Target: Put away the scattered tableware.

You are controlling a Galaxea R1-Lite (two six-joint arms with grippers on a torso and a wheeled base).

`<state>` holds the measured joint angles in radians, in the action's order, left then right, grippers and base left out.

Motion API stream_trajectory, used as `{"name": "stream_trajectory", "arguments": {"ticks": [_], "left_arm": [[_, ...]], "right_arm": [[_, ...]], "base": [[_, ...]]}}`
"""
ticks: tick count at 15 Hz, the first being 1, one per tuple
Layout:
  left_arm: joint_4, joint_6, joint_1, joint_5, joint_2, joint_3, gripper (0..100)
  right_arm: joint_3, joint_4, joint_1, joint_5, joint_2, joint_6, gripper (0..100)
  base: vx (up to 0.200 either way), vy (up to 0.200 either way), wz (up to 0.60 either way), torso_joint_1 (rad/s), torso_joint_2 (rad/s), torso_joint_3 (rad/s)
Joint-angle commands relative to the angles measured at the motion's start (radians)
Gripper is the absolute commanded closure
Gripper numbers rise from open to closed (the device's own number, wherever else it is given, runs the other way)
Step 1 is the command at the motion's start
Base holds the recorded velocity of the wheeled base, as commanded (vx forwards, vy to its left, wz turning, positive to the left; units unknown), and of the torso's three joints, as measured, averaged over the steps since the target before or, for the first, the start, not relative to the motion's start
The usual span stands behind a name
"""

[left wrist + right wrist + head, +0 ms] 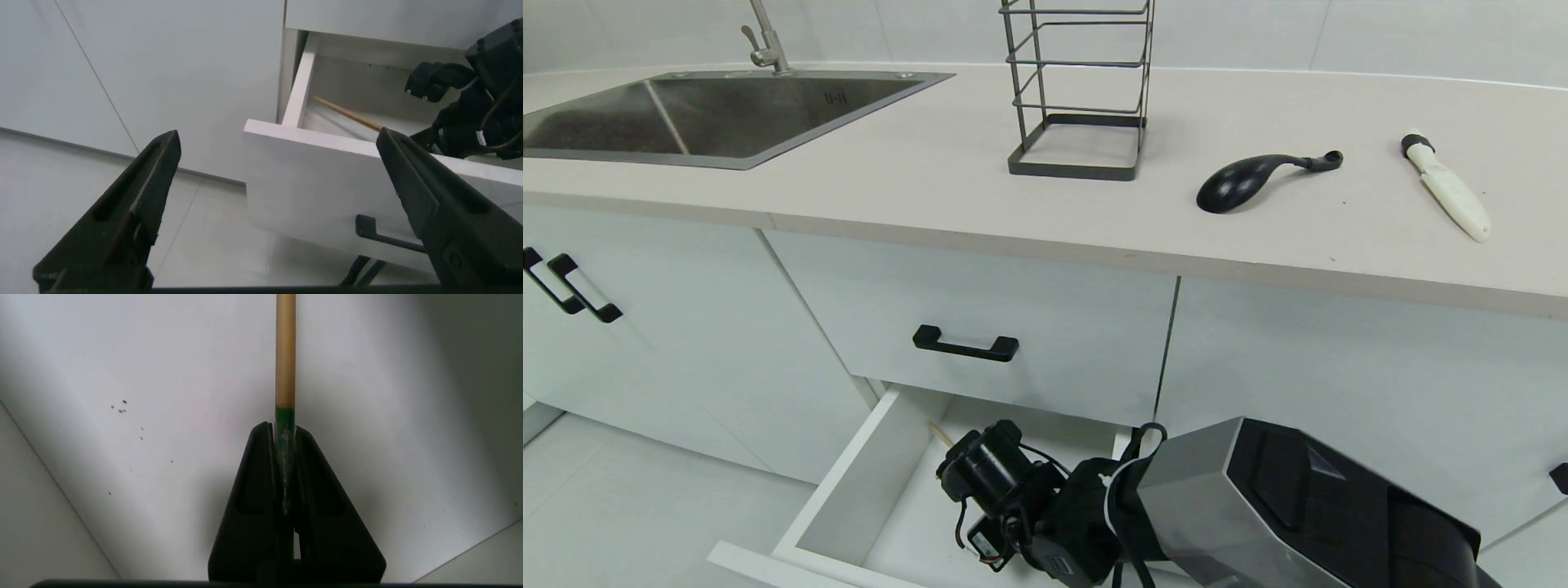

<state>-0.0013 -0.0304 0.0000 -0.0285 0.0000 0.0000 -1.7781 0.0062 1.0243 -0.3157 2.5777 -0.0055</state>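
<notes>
Right tool [282, 437] is just starting to open around the green-painted end of a pale wooden chopstick [284, 351], low inside the pulled-out white drawer [845, 482] at 6 o'clock in the head view. The stick points toward 11 o'clock, its far tip close to the drawer's left wall, with bare drawer floor on either side. The left tool [276, 139] hangs just outside the drawer's front panel, fingers spread wide on nothing, with open floor below.

Up on the beige counter [915, 188], a black plastic spoon [1241, 181] lies at 4 o'clock from the dark wire rack [1078, 90], and a sheathed white knife with a black collar [1450, 192] lies at 3 o'clock from the spoon. Both sit back from the front edge. A steel sink [711, 114] lies at 9 o'clock from the rack, with bare counter between.
</notes>
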Motion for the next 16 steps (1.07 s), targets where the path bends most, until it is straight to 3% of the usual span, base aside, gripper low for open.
{"name": "stream_trajectory", "arguments": {"ticks": [1,16], "left_arm": [[0.000,0.000,0.000,-0.001,0.000,0.000,0],[0.000,0.000,0.000,-0.001,0.000,0.000,0]], "right_arm": [[-0.017,0.017,0.000,0.001,0.009,-0.001,0],[0.008,0.086,0.077,-0.002,-0.157,-0.002,0]], "base": [[0.000,0.000,0.00,0.000,0.00,0.000],[0.000,0.000,0.00,0.000,0.00,0.000]]}}
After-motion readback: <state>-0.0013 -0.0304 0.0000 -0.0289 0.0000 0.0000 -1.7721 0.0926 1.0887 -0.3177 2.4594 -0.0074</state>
